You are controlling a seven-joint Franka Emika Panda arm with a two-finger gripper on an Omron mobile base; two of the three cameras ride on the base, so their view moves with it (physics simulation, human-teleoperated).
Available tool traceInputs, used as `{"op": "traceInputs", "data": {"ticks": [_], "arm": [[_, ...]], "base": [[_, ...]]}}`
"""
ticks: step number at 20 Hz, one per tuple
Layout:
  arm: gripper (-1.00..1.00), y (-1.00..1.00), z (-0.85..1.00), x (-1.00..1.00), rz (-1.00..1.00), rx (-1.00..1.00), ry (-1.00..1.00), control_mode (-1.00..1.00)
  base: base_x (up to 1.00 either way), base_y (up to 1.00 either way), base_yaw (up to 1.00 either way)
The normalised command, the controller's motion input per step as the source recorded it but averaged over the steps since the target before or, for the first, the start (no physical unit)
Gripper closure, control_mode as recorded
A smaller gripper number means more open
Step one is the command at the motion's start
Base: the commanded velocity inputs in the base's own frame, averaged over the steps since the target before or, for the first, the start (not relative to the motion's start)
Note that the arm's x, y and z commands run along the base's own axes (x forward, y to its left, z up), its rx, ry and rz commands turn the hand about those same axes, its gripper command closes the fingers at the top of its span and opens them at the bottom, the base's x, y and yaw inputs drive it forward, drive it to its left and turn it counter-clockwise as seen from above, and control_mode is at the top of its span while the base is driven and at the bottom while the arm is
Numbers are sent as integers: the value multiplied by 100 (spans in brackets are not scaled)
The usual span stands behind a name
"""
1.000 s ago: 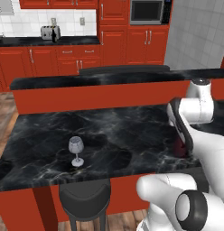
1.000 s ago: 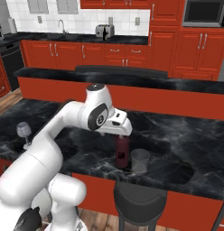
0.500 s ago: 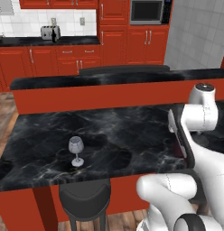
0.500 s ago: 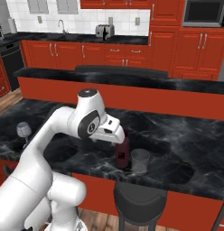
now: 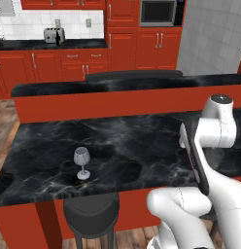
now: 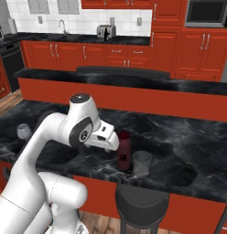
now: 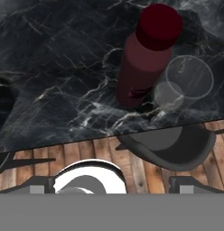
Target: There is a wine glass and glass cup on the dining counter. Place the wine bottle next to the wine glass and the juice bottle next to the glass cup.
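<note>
On the black white-veined marble worktop (image 6: 188, 137), the wide maroon juice bottle (image 6: 124, 151) stands upright just beside the short translucent grey tumbler (image 6: 142, 162), near the front edge. The small clear stemmed wine glass (image 5: 82, 162) stands upright, well apart from them.

the robot is a glossy white arm (image 6: 46, 137) of thick, rounded, tube-like links with bulging elbows. dark grey round caps sit at the joints, one on top of the upper joint and one on its side bearing a small light mark. a black band runs along the forearm (image 5: 197, 158). the white wrist block looks boxy.
</note>
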Motion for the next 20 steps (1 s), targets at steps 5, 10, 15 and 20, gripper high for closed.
{"op": "traceInputs", "data": {"ticks": [5, 10, 15, 20], "arm": [[-100, 2, 0, 0, 0, 0, 0, -100], [-100, 0, 0, 0, 0, 0, 0, -100], [-100, 0, 0, 0, 0, 0, 0, 100], [-100, 0, 0, 0, 0, 0, 0, 100]], "base": [[0, 0, 0], [0, 0, 0], [-13, 0, 0], [-53, 11, 0]]}}
